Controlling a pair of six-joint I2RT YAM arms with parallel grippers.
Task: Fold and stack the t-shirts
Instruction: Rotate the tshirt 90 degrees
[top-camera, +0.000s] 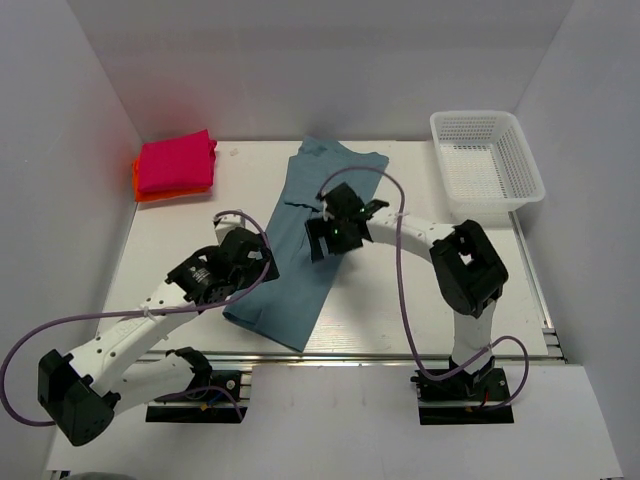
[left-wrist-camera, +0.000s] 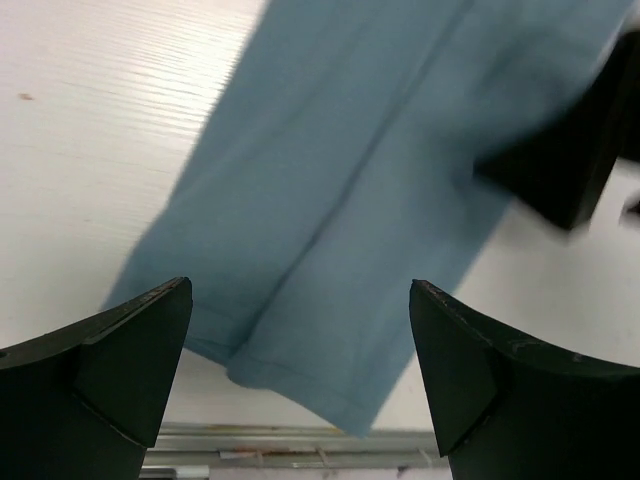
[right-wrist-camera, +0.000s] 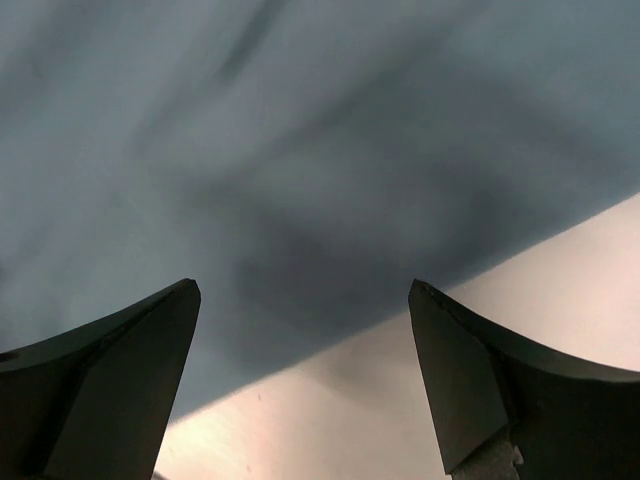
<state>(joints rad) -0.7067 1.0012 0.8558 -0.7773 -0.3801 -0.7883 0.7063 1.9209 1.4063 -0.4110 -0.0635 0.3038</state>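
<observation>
my left gripper (left-wrist-camera: 300, 300) is spread wide with nothing between its fingers (left-wrist-camera: 120, 360). from its wrist camera i look down on the near end of the dusty teal-blue t-shirt (left-wrist-camera: 340, 200), hem toward me, and the fingers are clear of the cloth. from above, this gripper (top-camera: 252, 262) sits at the shirt's left edge, close to its near end.

my right gripper (right-wrist-camera: 300, 300) is released too, its jaws wide apart and empty. its wrist view is filled by teal cloth (right-wrist-camera: 300, 150), close up and soft-focused, with the cloth's edge and bare table in the lower right corner. i can't tell whether the fingertips brush the fabric. from above it (top-camera: 335, 228) hangs over the middle of the shirt, and it also shows as a dark shape on the right of the left wrist view.

the teal shirt (top-camera: 295, 290) lies as a long, narrow strip running diagonally from the far middle of the white table (top-camera: 180, 240) toward the near edge.

at the far left corner the magenta-pink t-shirt (top-camera: 177, 162) lies folded on top of the orange-red t-shirt (top-camera: 150, 192), well apart from both grippers. a white mesh basket (top-camera: 500, 205) stands at the far right.
</observation>
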